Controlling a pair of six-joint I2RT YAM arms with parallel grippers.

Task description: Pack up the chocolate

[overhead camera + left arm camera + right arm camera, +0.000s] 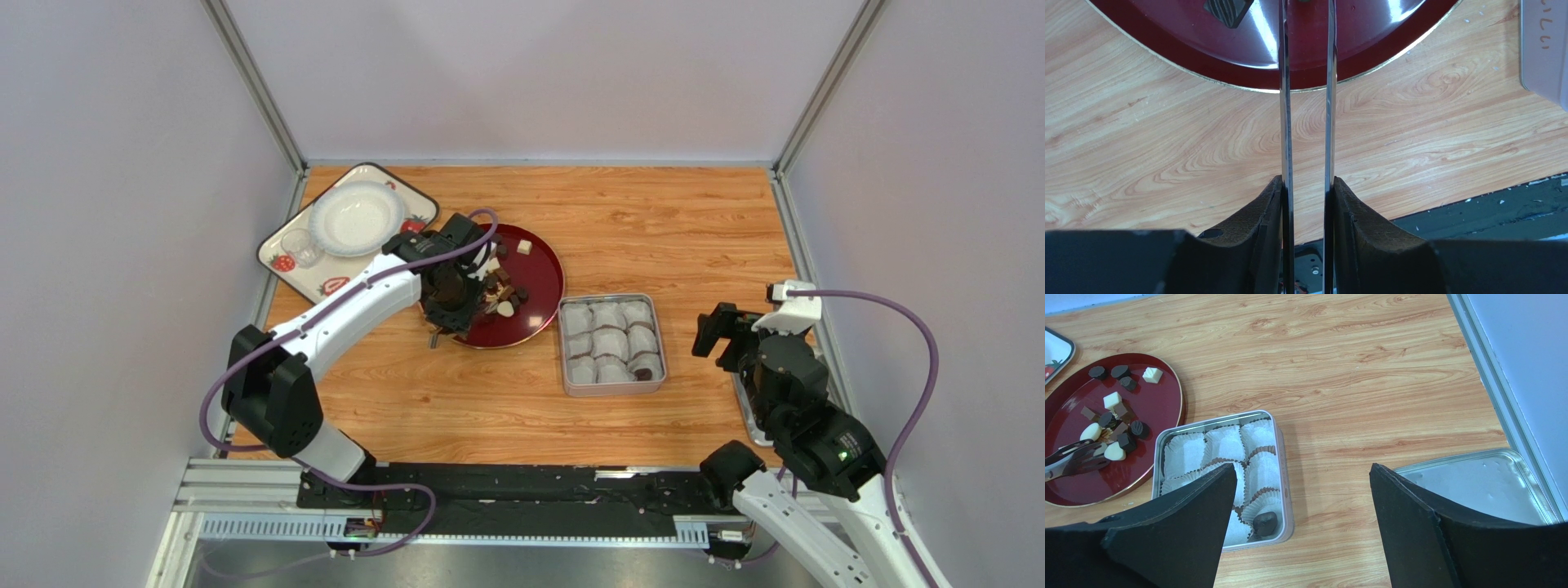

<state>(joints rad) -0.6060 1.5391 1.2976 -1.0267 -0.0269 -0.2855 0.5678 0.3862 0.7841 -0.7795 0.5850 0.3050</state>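
The left gripper [1306, 184] clamps a pair of tweezers [1285, 122] whose tips sit among the chocolate [1114, 399] on the red plate [1161, 398], and an off-centre squeeze could flick a small piece onto the table [1352, 367] short of the tin [1283, 478], while the right gripper [1301, 468] hangs wide open, empty.

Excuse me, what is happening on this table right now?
The left gripper holds metal tongs, their tips among the chocolate pieces on the red plate. One dark piece already sits in a paper cup of the grey tin; the other cups look empty. The right gripper hangs open beside the tin.
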